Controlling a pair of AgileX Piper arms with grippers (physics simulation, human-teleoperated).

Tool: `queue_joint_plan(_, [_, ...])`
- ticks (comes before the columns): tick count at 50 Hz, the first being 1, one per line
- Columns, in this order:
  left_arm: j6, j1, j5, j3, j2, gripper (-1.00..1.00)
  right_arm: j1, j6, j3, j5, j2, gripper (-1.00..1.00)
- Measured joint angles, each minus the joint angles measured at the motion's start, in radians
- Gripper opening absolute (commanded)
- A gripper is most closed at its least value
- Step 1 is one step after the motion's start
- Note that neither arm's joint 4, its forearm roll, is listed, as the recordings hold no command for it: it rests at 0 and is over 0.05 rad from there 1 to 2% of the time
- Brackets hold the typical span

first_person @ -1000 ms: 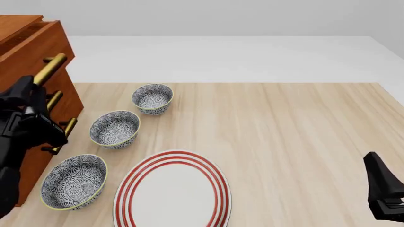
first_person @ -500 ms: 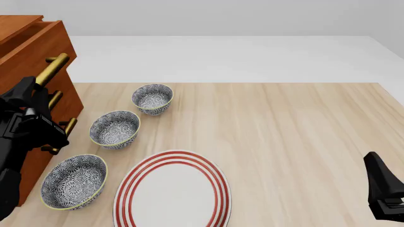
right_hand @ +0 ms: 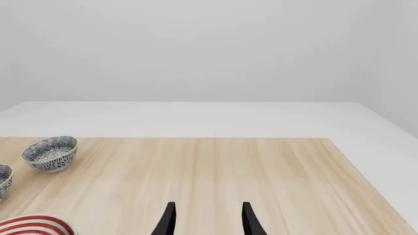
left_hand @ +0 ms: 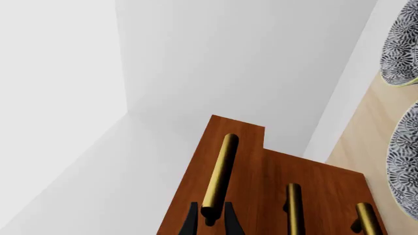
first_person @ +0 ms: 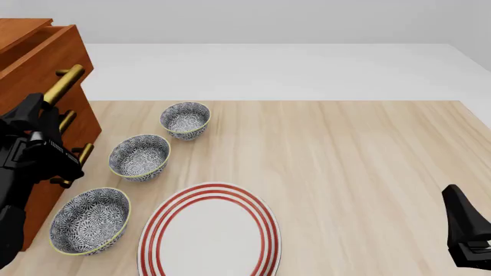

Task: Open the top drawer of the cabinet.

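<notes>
The cabinet stands at the table's left edge, reddish-brown wood with three brass bar handles. Its top drawer juts out a little from the body. My left gripper is shut on the near end of the top drawer's handle. In the left wrist view the black fingers flank that handle tightly, my left gripper clamped on its end; the two lower handles lie beside it. My right gripper hangs at the near right, and its wrist view shows the right gripper open and holding nothing.
Three patterned bowls line up just right of the cabinet, close to my left arm. A red-striped plate lies at the front. The wooden table stretches to the right.
The top drawer and my left gripper on its handle have shifted slightly outward, to the right, over the last second. The right arm has not moved.
</notes>
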Motion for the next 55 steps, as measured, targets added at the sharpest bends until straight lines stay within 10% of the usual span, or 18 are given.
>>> queue_joint_plan(7, [-0.002,0.000,0.000,0.000,0.000,-1.00,0.000,0.000,0.000,0.000,0.000,1.00])
queue_joint_plan(8, [-0.003,0.000,0.000,0.001,0.000,1.00,0.000,0.000,0.000,0.000,0.000,1.00])
queue_joint_plan(55, [-0.054,-0.039,0.094,0.091,-0.261,1.00,0.000,0.000,0.000,0.000,0.000,1.00])
